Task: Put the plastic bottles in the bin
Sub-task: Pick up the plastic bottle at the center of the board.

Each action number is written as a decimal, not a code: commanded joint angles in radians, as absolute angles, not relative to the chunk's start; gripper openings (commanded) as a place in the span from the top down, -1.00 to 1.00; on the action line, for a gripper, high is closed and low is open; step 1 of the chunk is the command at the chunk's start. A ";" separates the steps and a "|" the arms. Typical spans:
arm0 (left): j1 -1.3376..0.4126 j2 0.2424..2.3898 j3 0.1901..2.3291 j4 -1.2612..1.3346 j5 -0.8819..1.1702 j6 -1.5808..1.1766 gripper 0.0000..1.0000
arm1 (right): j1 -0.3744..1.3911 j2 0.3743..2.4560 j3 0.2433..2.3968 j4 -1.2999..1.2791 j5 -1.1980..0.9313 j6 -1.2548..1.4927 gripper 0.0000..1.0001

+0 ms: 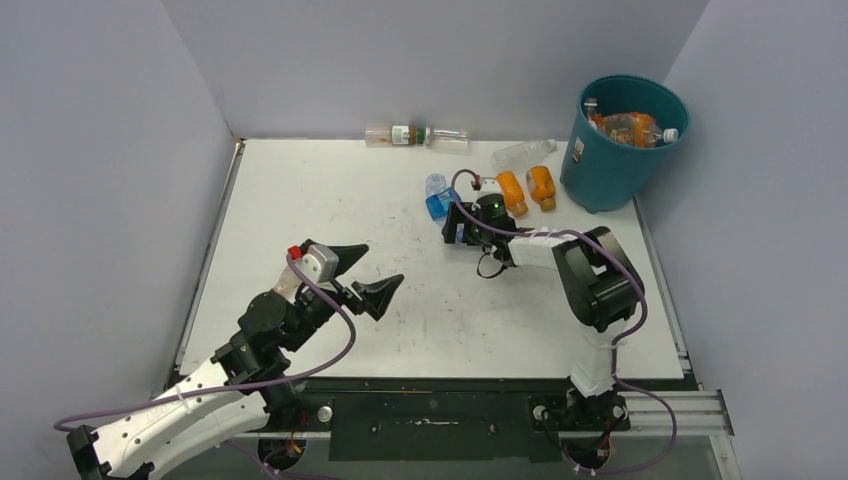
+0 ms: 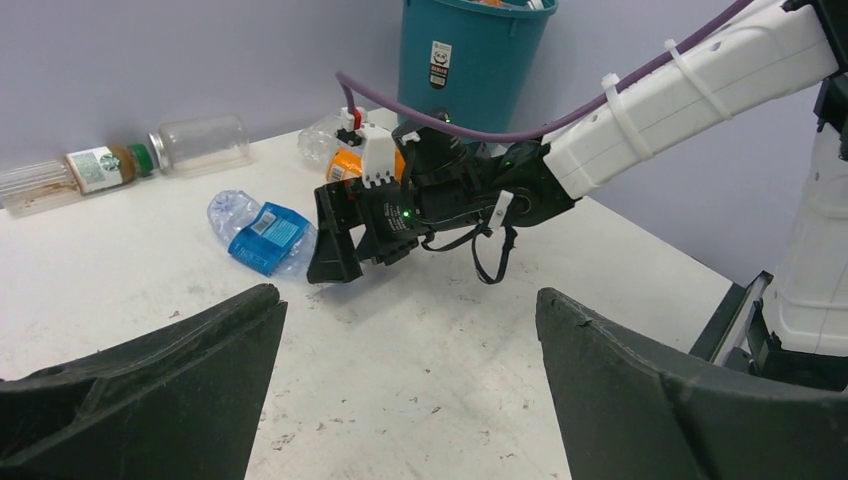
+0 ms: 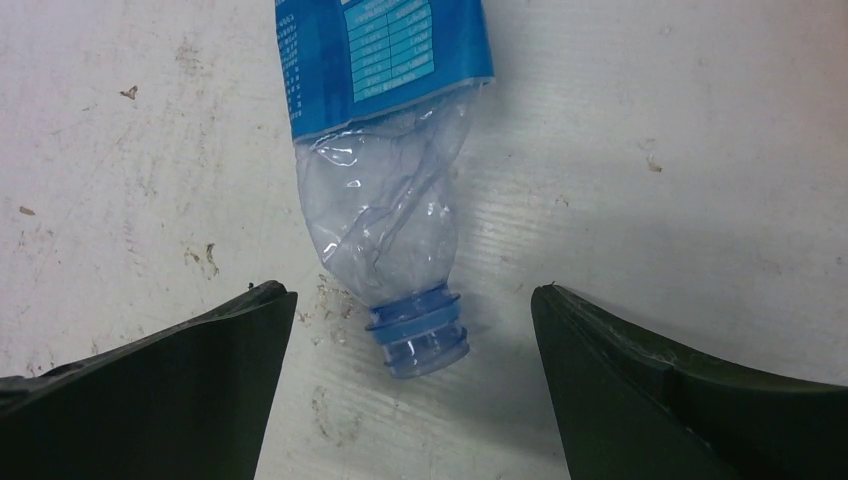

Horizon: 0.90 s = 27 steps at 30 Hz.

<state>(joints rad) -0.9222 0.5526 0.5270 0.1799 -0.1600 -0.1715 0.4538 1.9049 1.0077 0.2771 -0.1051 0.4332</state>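
Spread and empty, my right gripper (image 3: 410,292) faces the bottle (image 3: 385,190), flat on the table (image 3: 650,120) at 12 o'clock, long axis 12-to-6, neck nearest me. My left gripper (image 1: 380,265), spread too, sits well apart.

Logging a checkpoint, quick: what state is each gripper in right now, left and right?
Left gripper: open, holding nothing.
Right gripper: open, either side of the blue-labelled bottle neck, not gripping it.
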 commanded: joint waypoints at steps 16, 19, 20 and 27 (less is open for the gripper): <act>-0.931 0.552 0.557 0.202 -0.087 -0.156 -0.92 | 0.539 1.966 1.092 0.164 -0.072 0.225 0.51; -0.936 0.548 0.557 0.198 -0.102 -0.147 -0.92 | 0.555 1.882 1.050 0.125 -0.080 0.230 0.75; -0.938 0.544 0.557 0.195 -0.111 -0.140 -0.92 | 0.563 1.845 1.029 0.104 -0.089 0.235 0.84; -0.959 0.511 0.548 0.177 -0.269 -0.029 -0.92 | 0.616 1.475 0.916 -0.134 -0.234 0.295 0.89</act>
<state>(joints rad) -0.9436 0.5385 0.5270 0.1680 -0.1562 -0.1173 0.5842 1.6958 0.9329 0.0135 -0.1349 0.2565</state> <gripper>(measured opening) 0.962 0.369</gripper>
